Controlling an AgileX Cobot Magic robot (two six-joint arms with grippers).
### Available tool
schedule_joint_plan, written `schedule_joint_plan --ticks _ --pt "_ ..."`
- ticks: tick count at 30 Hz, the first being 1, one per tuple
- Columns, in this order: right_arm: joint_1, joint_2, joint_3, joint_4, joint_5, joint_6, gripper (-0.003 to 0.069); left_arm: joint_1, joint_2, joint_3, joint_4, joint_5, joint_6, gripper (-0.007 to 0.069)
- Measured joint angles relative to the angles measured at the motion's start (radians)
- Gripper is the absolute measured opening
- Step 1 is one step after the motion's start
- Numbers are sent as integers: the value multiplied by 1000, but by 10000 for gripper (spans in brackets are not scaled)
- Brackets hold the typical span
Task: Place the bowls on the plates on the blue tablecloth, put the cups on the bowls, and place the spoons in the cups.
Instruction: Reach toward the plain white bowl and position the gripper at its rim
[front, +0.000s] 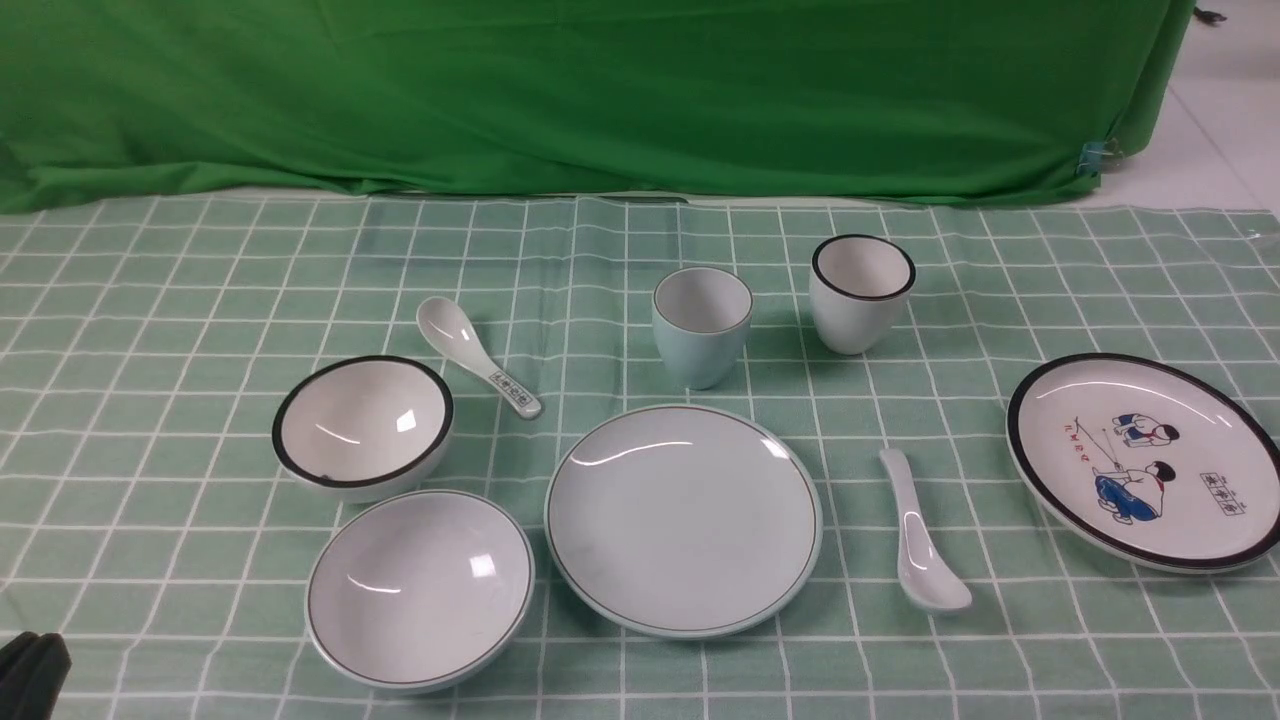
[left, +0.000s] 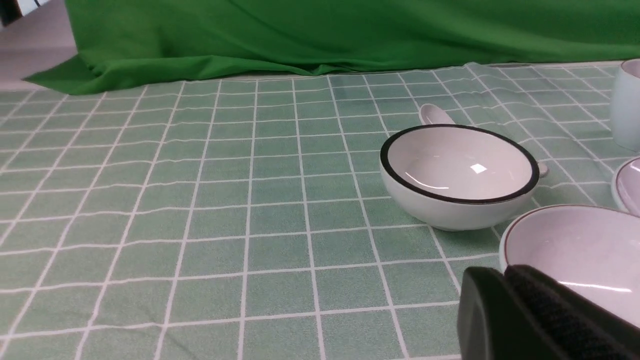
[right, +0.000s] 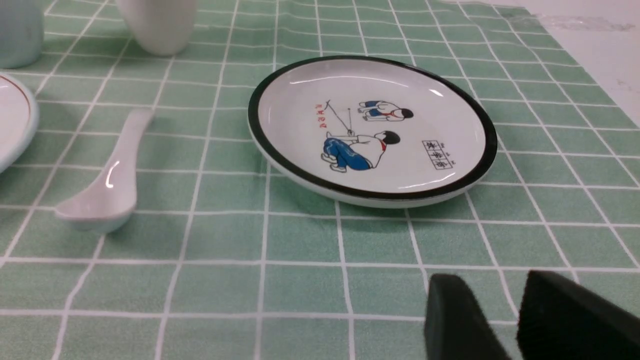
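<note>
The left tool (left: 505, 272) is closed on nothing; the right tool (right: 500, 280) stands parted, also empty. Nearest on the cloth (front: 150, 560), the pale bowl (front: 420, 590) sits just beside the plain plate (front: 684, 520), the black-rimmed bowl (front: 362, 422) behind it. Both look rigid, slick and breakable, probably lightish; pinching the rim wall seems safest. Two bowls, two plates, counting the cartoon one (front: 1150, 460) far right; two spoons; farthest, two cups.
</note>
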Motion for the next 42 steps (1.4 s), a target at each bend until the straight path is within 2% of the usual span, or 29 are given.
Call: schedule_joint_plan --ticks 3,5,8,10,14,16,18,21,23,25,27,29,31,34,36,38,42 --pt "0 0 0 0 0 0 242 0 0 0 -30 -48 -11 17" --pt "0 0 0 0 0 0 242 0 0 0 -119 -121 -40 17" --pt "0 0 0 0 -1 0 242 0 0 0 -316 -271 -108 17" --pt "0 0 0 7 -9 14 242 0 0 0 -362 -366 -131 17" --pt "0 0 0 186 -155 232 242 0 0 0 -382 -696 -323 17" --pt "0 0 0 231 -235 317 242 0 -1 -16 -389 -756 -419 17" --pt "0 0 0 257 -299 377 242 0 -1 -70 -393 -739 -474 17" --pt "0 0 0 273 -407 414 242 0 38 -251 -369 -591 -504 17" --pt "0 0 0 278 -446 421 242 0 112 -416 -299 -366 -481 17" --pt "0 0 0 279 -469 427 242 0 170 -513 -246 -225 -460 17" --pt "0 0 0 281 -503 433 242 0 352 -712 -129 103 -438 17" --pt "0 0 0 281 -530 434 242 0 505 -848 -84 354 -425 17" --pt "0 0 0 282 -558 445 242 0 656 -927 -79 575 -369 17" --pt "7 0 -6 253 -575 510 236 0 897 -961 -134 771 -217 15" --pt "42 3 -120 157 -323 536 167 0 1024 -957 -153 826 -175 6" --pt "80 42 -256 123 -110 473 81 0 1097 -957 -160 829 -146 2" --pt "166 201 -492 130 225 344 33 0 1166 -957 -169 807 -121 1"
